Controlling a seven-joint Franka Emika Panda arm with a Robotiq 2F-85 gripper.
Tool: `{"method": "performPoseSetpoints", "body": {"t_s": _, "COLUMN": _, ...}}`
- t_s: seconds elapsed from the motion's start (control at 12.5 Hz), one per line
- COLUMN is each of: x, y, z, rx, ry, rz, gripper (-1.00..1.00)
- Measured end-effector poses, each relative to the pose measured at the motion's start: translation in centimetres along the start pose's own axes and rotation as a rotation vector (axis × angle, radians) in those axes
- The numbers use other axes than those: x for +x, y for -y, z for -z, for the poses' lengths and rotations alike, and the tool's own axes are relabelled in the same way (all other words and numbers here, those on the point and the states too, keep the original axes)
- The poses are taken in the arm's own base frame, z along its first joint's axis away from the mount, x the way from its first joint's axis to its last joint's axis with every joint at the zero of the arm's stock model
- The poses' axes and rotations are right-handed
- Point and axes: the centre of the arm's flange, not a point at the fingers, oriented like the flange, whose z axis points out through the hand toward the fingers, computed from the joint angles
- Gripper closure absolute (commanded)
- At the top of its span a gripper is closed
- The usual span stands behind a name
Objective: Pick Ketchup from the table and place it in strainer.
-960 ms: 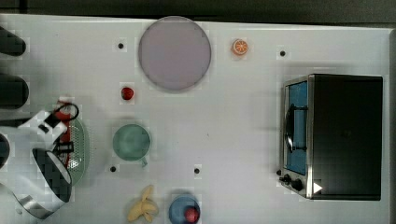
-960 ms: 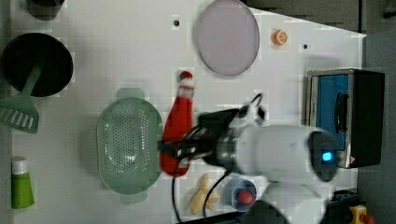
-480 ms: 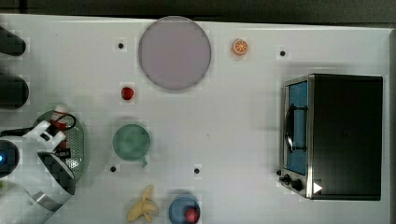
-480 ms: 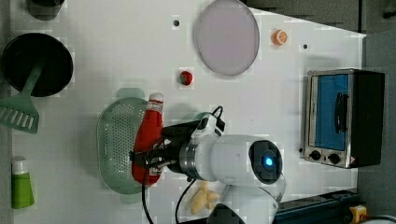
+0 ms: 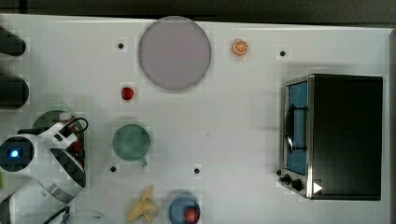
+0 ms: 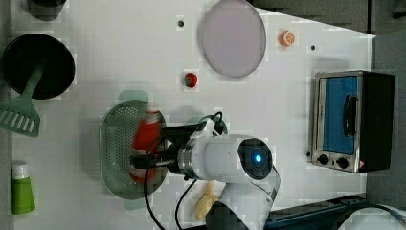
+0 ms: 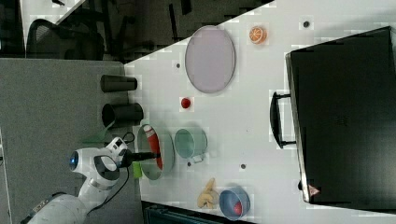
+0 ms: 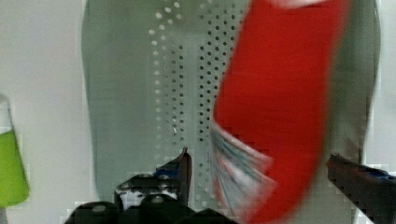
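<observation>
Ketchup [image 8: 275,107] lies inside strainer [image 8: 140,93], w/ claw [image 8: 266,170] spread wide either side, gripping nothing — looks like drop-off, bottle released.

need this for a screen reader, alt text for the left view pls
A white robot arm's open gripper hangs over a red Ketchup bottle lying in the pale green strainer. A lilac plate and toaster oven sit farther along the white table.

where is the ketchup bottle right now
In the left view, the ketchup bottle lies inside the pale green strainer, toward its right side, left of the teal cup.
</observation>
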Motion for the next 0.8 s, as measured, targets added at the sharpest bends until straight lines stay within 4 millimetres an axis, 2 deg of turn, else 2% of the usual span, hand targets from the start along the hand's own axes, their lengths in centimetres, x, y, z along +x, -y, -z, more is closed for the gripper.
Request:
{"method": "performPoseSetpoints", "body": {"t_s": 0.16, "x": 0.4, "y": 0.5, "z": 1.9, "rx": 0.014, "ry": -0.05, "rz": -0.038, "gripper": -1.0}}
{"method": "performPoseSetpoints", "body": {"t_s": 0.32, "x": 0.6, "y": 0.5, "z": 5.3, "rx": -0.008, "ry": -0.1, "rz": -0.074, "gripper": -1.0}}
{"method": "performPoseSetpoints", "body": {"t_s": 0.56, "x": 1.1, "y": -1.6, "z": 12.6, "rx": -0.118, "ry": -0.134, "rz": -0.138, "gripper": -1.0}}
{"method": "performPoseSetpoints", "body": {"t_s": 0.8, "x": 2.2, "y": -5.3, "z": 21.2, "rx": -0.192, "ry": -0.113, "rz": -0.296, "gripper": -1.0}}
